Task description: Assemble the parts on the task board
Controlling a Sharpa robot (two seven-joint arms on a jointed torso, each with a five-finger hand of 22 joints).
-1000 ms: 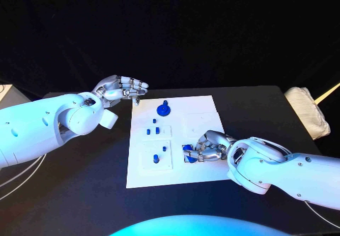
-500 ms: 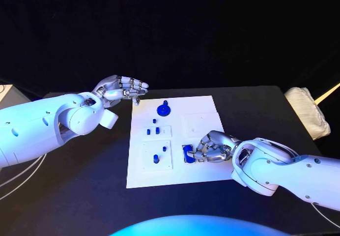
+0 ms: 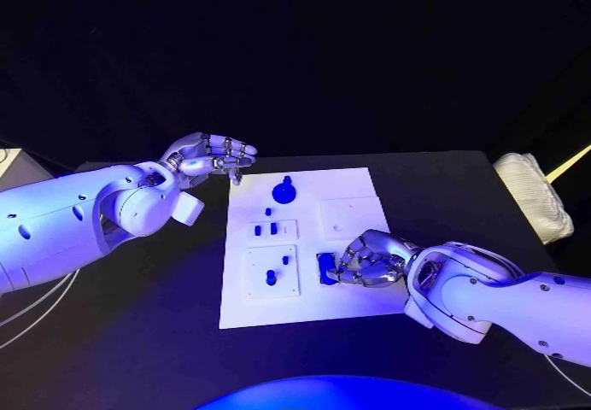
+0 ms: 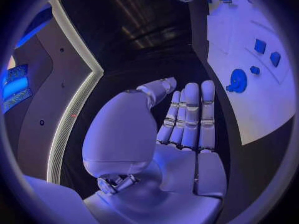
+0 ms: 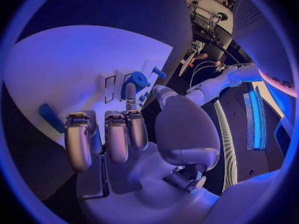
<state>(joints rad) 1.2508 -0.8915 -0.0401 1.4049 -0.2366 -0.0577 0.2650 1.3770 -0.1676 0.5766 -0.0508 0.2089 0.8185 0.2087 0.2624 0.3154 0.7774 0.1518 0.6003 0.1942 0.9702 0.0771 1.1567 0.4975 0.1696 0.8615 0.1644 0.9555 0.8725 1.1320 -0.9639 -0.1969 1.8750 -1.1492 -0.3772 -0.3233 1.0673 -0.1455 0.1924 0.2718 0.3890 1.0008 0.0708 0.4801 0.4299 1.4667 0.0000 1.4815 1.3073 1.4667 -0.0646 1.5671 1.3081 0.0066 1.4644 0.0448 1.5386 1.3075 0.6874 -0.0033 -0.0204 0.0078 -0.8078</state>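
The right hand (image 3: 367, 260), lower centre-right of the frame, is closed beside a blue part (image 3: 326, 267) over the task board (image 3: 357, 303). The left hand (image 3: 209, 156), upper left, is partly open, empty. A misaligned insertion could jam the part.

This looks like a robotics lab or demonstration stand. A black desk (image 3: 456, 184) stands before a dark backdrop, carrying a white task board (image 3: 351, 184) with small blue parts (image 3: 284, 190). Lit blue panels (image 5: 256, 113) glow at the room's edge, and a folded pale cloth (image 3: 538, 195) lies at the desk's right.
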